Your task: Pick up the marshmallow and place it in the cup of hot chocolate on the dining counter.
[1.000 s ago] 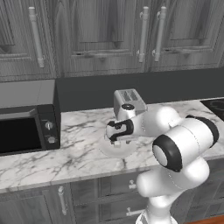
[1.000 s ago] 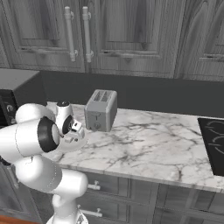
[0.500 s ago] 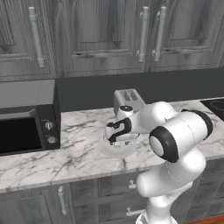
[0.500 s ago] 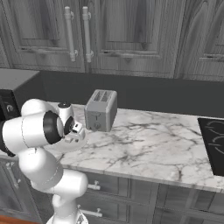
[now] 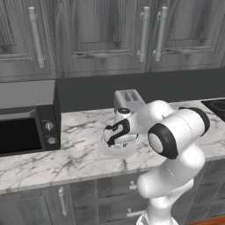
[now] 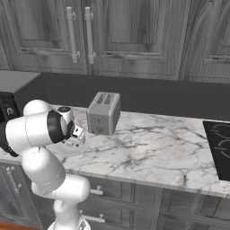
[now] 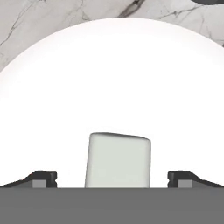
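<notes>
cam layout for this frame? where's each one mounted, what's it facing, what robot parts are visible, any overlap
Left base view: behind-left, facing the veined marble worktop; white arm at lower right.
Right base view: behind-right, same worktop; arm at lower left.
Hand view: on the hand, looking down between open gripper tips at the pale cream marshmallow cube on the round white plate.
Shared: silver toaster, plate.

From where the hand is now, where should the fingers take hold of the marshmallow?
Grip the marshmallow on its two opposite flat sides, coming straight down from above. It is a small block lying on the plate, and it sits centred between the open fingers, so closing them should likely catch it squarely.
</notes>
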You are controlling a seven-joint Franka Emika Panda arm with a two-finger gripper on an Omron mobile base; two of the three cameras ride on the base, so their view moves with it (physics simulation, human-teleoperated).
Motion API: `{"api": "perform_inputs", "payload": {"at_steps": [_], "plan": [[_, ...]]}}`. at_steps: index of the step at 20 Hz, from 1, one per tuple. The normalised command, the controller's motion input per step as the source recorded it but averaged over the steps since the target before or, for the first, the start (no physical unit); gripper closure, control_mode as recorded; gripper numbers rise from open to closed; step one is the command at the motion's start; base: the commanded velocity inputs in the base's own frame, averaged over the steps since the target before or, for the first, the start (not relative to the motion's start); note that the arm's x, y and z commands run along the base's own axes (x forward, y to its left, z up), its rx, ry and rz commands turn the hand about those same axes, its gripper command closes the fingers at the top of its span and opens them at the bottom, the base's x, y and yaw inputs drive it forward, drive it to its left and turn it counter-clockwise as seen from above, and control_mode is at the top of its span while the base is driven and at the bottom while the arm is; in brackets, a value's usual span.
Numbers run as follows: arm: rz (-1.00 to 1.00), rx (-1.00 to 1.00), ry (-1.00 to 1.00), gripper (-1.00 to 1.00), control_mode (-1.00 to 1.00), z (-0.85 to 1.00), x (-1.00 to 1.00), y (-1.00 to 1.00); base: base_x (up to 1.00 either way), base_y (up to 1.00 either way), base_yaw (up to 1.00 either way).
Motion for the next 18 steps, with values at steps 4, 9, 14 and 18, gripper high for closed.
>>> {"api": "perform_inputs", "payload": {"at_steps": [4,9,14,18], "plan": [[0.0,0.0,0.0,1.0,-1.0,-0.08,0.1,0.03,0.0,0.0,0.0],[0.0,0.0,-0.01,1.0,-1.0,0.0,0.04,0.0,0.0,0.0,0.0],[0.0,0.0,-0.01,1.0,-1.0,-0.03,0.0,0.02,0.0,0.0,0.0],[0.0,0.0,0.0,1.0,-1.0,-0.03,0.0,0.18,0.0,0.0,0.0]]}}
